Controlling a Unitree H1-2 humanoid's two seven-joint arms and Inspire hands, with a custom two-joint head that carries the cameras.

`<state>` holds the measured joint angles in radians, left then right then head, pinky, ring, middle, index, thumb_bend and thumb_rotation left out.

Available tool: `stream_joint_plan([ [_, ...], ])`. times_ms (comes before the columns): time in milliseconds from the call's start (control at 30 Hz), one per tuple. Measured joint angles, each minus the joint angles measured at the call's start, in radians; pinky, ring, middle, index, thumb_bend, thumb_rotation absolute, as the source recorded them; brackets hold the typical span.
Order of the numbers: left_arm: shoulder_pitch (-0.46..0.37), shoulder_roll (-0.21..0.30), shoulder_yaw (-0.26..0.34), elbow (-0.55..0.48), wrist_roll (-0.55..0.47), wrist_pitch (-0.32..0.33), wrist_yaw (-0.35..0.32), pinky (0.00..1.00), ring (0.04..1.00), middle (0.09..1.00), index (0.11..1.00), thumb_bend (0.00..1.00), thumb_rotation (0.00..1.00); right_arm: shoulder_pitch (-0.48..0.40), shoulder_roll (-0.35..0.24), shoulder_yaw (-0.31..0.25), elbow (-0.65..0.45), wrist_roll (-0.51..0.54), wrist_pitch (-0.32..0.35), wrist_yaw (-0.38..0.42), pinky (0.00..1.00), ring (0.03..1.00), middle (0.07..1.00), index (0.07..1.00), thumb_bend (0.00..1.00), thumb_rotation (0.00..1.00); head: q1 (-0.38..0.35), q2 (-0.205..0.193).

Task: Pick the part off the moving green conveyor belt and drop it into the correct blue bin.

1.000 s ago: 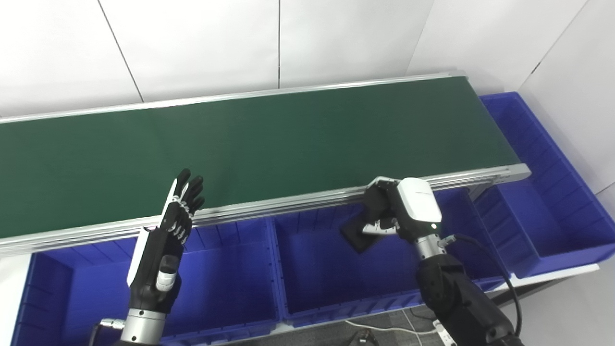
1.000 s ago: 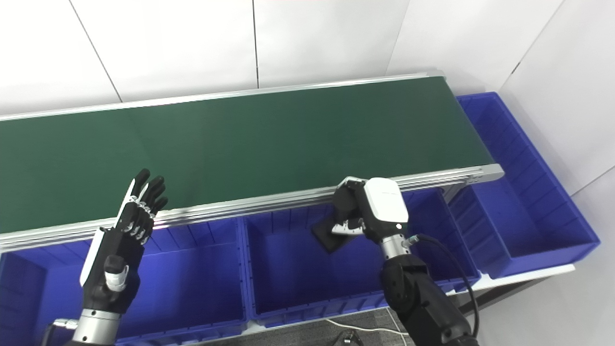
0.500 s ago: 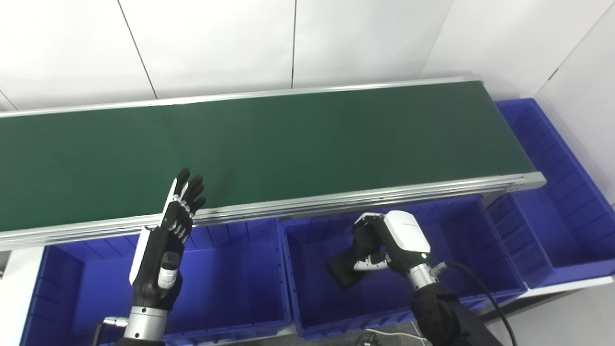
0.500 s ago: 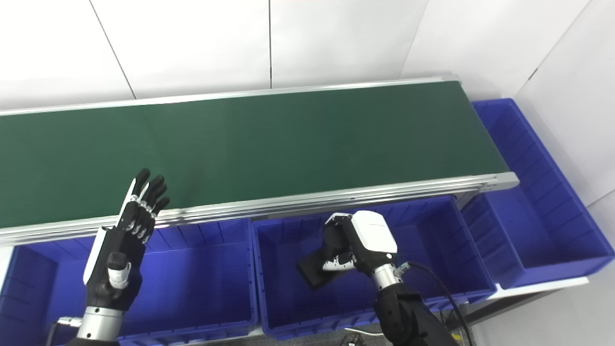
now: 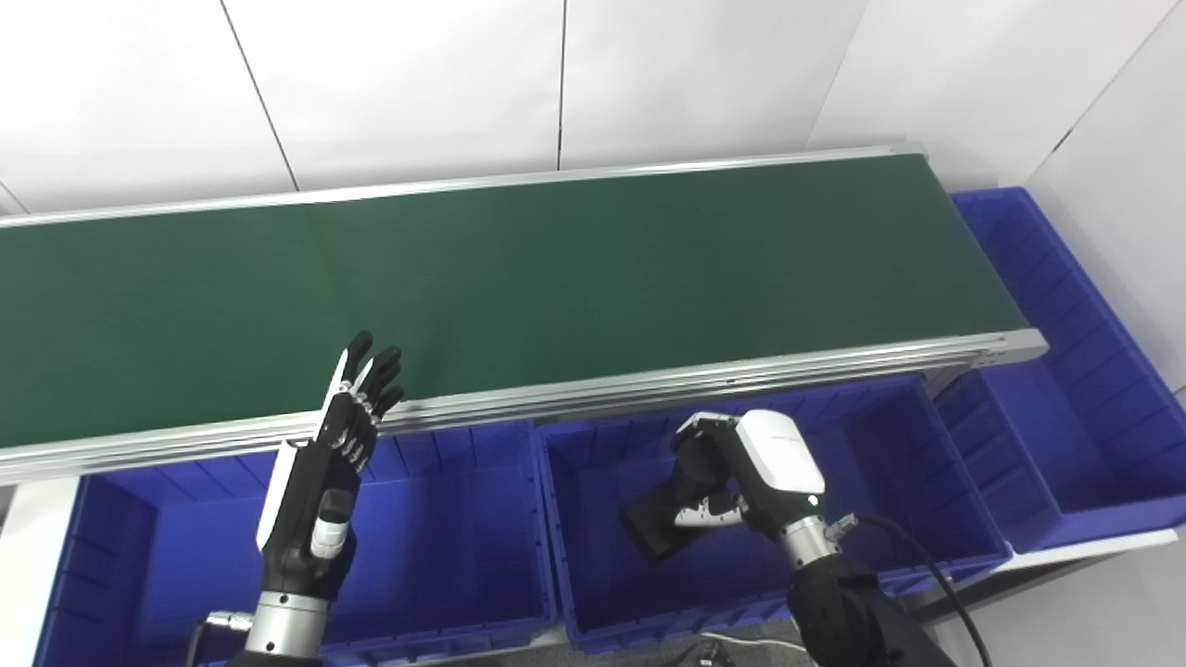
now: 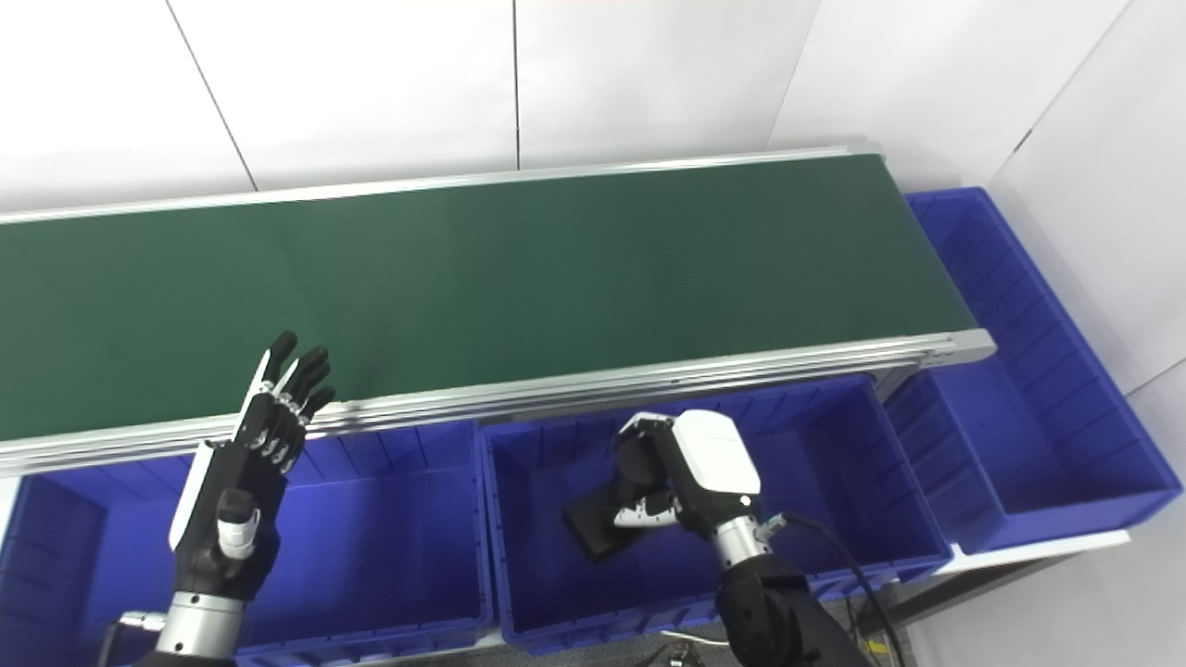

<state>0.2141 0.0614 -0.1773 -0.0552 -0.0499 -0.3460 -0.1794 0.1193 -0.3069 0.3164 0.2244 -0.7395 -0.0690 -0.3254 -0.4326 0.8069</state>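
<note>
Your left hand (image 5: 320, 482) is raised over the leftmost blue bin (image 5: 445, 574), fingers (image 5: 366, 371) spread and holding nothing, tips at the green conveyor belt's (image 5: 556, 269) near rail. Your right hand (image 5: 741, 468) has its fingers closed around the flat black part (image 5: 653, 523), held inside the middle blue bin (image 5: 889, 482).

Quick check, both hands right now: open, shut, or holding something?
Left hand: open, fingers extended, holding nothing.
Right hand: shut on the black part, held over the middle blue bin.
</note>
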Motion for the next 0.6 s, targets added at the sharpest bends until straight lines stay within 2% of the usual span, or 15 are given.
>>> stream_joint_plan([
  [33, 0.0, 0.0, 0.0, 0.0, 0.0, 0.0, 0.0, 0.93, 0.957, 0.947, 1.0, 0.97, 0.97, -0.003, 0.0, 0.003, 0.006, -0.001, 0.0, 0.003, 0.32, 0.387, 0.475, 0.543, 0.51, 0.0, 0.0, 0.0],
  [100, -0.001, -0.001, -0.001, 0.0, 0.004, 0.0, 0.0, 0.93, 0.958, 0.95, 1.0, 0.97, 0.97, -0.007, -0.001, 0.005, 0.011, 0.003, 0.002, 0.043, 0.36, 0.458, 0.472, 0.522, 0.53, 0.0, 0.0, 0.0],
  [133, -0.001, -0.002, -0.001, 0.0, 0.01, 0.0, 0.001, 0.93, 0.959, 0.946, 1.0, 0.98, 0.97, -0.007, -0.001, 0.007, 0.008, 0.006, 0.01, 0.075, 0.43, 0.548, 0.619, 0.651, 0.77, 0.12, 0.0, 0.0],
  [200, -0.001, -0.002, -0.001, 0.0, 0.017, 0.0, 0.001, 0.93, 0.96, 0.943, 1.0, 0.98, 0.97, -0.007, -0.002, 0.012, -0.007, 0.016, 0.052, 0.159, 0.56, 0.716, 0.804, 0.802, 0.96, 0.29, 0.005, -0.002],
  [267, -0.001, -0.003, -0.001, 0.0, 0.017, 0.0, 0.001, 0.94, 0.961, 0.943, 1.0, 0.98, 0.97, -0.007, -0.004, 0.014, -0.027, 0.026, 0.103, 0.244, 0.6, 0.758, 0.838, 0.828, 0.99, 0.32, 0.005, -0.002],
  [300, -0.001, -0.004, -0.001, 0.0, 0.017, 0.0, 0.001, 0.94, 0.962, 0.943, 1.0, 0.98, 0.97, -0.007, -0.005, 0.013, -0.033, 0.032, 0.118, 0.274, 0.71, 0.831, 0.883, 0.856, 1.0, 0.38, 0.005, -0.002],
  [400, -0.001, -0.004, -0.001, 0.0, 0.017, 0.0, 0.001, 0.93, 0.958, 0.942, 1.0, 0.97, 0.97, -0.004, -0.008, 0.008, -0.053, 0.044, 0.143, 0.314, 0.85, 0.902, 0.929, 0.885, 1.0, 0.46, 0.009, -0.002],
  [600, -0.001, -0.004, 0.0, 0.0, 0.019, 0.0, 0.002, 0.92, 0.948, 0.938, 1.0, 0.98, 0.97, -0.004, -0.008, 0.005, -0.055, 0.045, 0.143, 0.336, 0.9, 0.913, 0.935, 0.902, 1.0, 0.52, 0.012, -0.002],
])
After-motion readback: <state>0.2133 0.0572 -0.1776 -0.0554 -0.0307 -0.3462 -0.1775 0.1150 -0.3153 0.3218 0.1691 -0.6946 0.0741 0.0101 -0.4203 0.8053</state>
